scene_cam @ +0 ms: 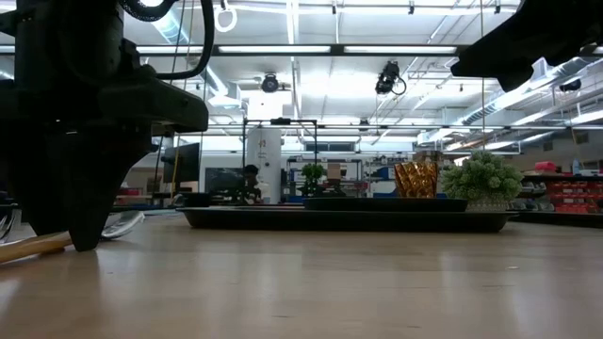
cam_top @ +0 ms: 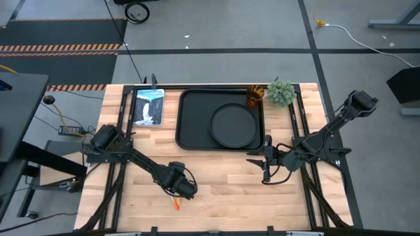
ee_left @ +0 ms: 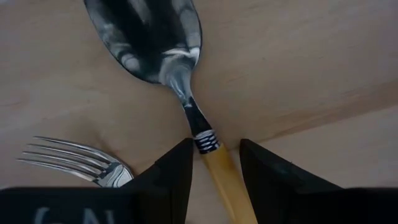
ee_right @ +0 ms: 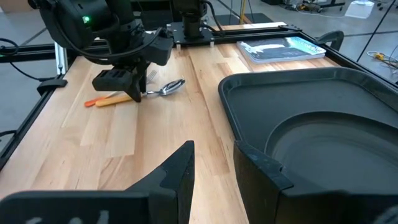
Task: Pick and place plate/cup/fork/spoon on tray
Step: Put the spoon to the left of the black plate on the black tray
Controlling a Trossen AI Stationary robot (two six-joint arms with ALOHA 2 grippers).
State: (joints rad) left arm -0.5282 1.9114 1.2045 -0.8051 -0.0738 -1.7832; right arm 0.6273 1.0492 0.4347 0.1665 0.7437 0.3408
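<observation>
The spoon [ee_left: 152,37] lies flat on the wooden table with its silver bowl ahead of my left gripper [ee_left: 214,165]. The gripper is open and low over the table, one finger on each side of the spoon's orange handle [ee_left: 221,177], apart from it. The fork [ee_left: 74,158] lies beside the spoon, its tines showing. Both orange handles show in the right wrist view [ee_right: 109,99]. The round black plate [cam_top: 234,124] sits in the right half of the black tray [cam_top: 193,118]. The amber cup [cam_top: 254,96] stands at the tray's far right corner. My right gripper [cam_top: 266,162] is open and empty by the tray's near right corner.
A green potted plant [cam_top: 281,92] stands right of the cup. A blue-white picture card [cam_top: 148,106] lies left of the tray. Bare wood lies between the tray and the table's near edge.
</observation>
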